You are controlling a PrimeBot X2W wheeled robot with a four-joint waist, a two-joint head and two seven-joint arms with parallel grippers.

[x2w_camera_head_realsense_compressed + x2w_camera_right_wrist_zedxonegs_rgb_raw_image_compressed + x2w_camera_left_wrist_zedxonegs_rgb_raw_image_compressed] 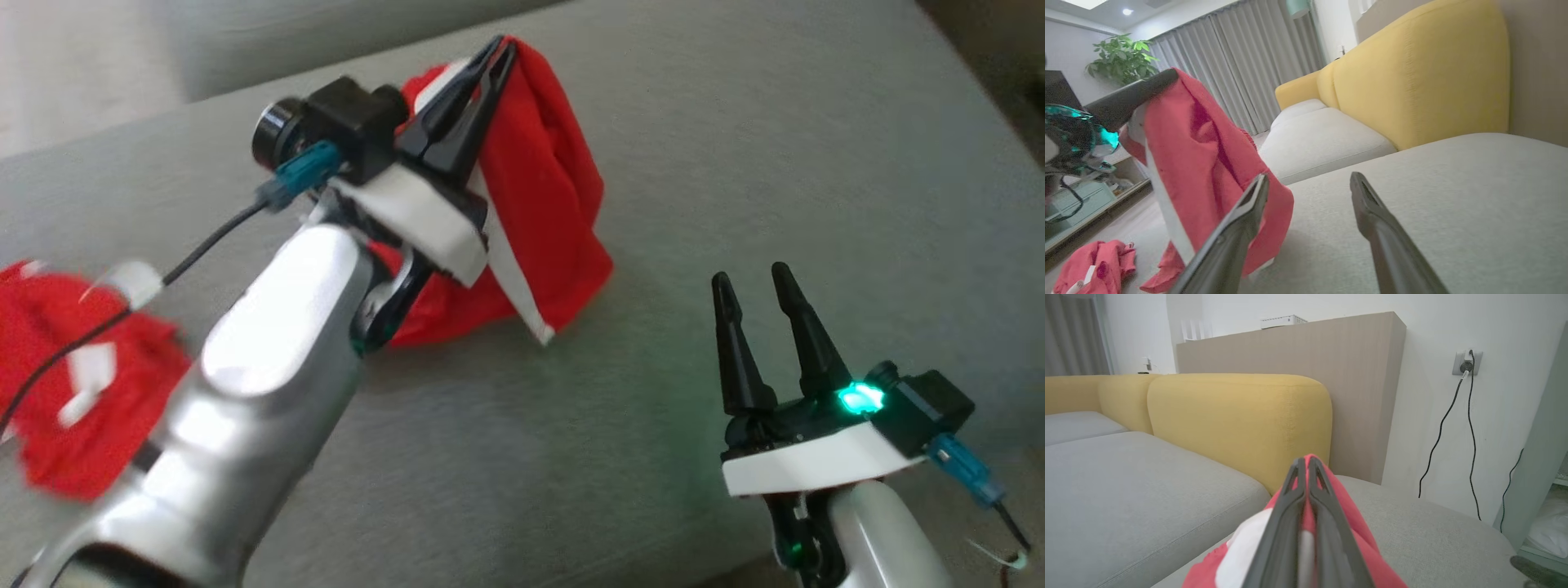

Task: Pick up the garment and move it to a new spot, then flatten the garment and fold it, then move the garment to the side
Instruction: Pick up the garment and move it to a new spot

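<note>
Garment (547,188), red with white stripe: top edge clamped in the closed left gripper (500,47), hanging beneath it, lower folds reaching the grey sofa seat (775,147).
Right gripper (751,278): fingers parted, empty, well apart to the garment's right.
Second red cloth (49,384): left of the garment.

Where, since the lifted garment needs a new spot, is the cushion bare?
Bare: the grey cushion between the hanging red garment and the open right gripper, and rightward beyond. Crowded: the left, where the left gripper holds the garment and a second red garment lies.
</note>
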